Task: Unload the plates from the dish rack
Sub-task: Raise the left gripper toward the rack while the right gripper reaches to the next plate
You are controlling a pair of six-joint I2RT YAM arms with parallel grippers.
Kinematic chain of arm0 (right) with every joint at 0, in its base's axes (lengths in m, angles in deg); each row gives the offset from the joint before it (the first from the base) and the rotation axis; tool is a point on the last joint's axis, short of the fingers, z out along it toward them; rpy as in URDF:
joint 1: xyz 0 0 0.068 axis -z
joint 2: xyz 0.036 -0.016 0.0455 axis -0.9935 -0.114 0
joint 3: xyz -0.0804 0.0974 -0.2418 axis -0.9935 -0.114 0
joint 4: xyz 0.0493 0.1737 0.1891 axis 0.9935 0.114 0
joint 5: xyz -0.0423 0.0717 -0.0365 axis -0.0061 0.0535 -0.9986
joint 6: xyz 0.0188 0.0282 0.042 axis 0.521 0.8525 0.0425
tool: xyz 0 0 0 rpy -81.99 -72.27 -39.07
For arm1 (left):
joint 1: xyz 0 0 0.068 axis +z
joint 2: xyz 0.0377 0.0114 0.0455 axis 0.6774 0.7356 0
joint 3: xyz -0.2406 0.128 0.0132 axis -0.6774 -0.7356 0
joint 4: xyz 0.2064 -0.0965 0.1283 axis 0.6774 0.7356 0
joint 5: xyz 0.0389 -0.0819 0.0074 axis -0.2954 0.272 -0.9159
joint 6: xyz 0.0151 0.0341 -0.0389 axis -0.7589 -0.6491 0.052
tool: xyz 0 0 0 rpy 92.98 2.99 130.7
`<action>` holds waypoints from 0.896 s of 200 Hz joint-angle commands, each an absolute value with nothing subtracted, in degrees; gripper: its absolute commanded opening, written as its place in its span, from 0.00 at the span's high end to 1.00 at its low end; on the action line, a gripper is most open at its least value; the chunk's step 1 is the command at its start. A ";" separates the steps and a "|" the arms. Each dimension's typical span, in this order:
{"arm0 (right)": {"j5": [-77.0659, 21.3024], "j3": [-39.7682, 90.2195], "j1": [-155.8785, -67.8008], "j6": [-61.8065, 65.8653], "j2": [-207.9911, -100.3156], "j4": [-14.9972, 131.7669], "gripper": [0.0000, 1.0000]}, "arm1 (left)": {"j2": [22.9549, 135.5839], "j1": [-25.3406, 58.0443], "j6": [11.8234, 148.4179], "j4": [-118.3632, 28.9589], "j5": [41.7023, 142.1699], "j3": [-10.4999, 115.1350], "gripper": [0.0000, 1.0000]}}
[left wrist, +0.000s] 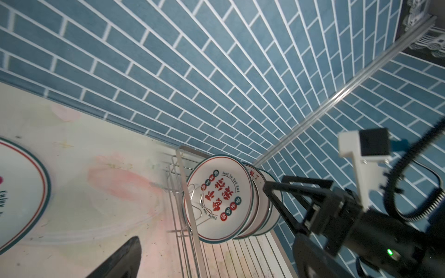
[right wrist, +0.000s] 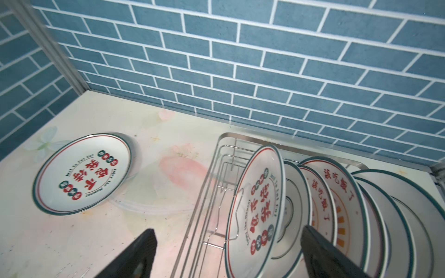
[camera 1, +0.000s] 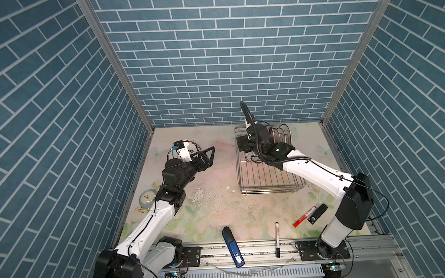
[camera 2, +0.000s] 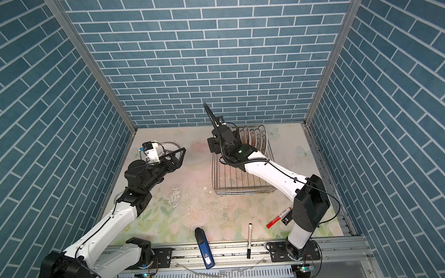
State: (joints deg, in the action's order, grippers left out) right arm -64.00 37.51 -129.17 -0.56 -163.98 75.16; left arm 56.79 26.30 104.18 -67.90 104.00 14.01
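Since R gripper (right wrist: pixel 227 229) moves open toward front plate (right wrist: pixel 255 209) at 12 o'clock end of dish rack (camera 1: pixel 270 190), I fear skewed pinch topples rear plates (right wrist: pixel 337 199); L gripper (camera 1: pixel 208 158) open, empty.

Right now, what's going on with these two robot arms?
Two robot arms are emptying a dish rack. The right arm's fingers are open, approaching the front plate in the rack without gripping it. One plate lies flat on the table, and the left arm's fingers, open, hover empty beside it.
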 commanded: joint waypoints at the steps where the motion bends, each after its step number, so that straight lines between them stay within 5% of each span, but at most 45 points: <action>1: -64.25 42.35 -126.87 3.09 -167.96 80.97 0.17 | 57.48 24.79 101.22 -70.61 109.69 15.33 0.00; 67: -73.24 56.58 -125.91 4.80 -179.80 92.21 0.47 | 61.24 22.96 100.39 -72.67 110.80 16.00 0.00; 179: -75.23 58.54 -125.29 4.67 -183.08 91.63 0.63 | 64.24 19.18 99.44 -72.66 107.16 16.18 0.00</action>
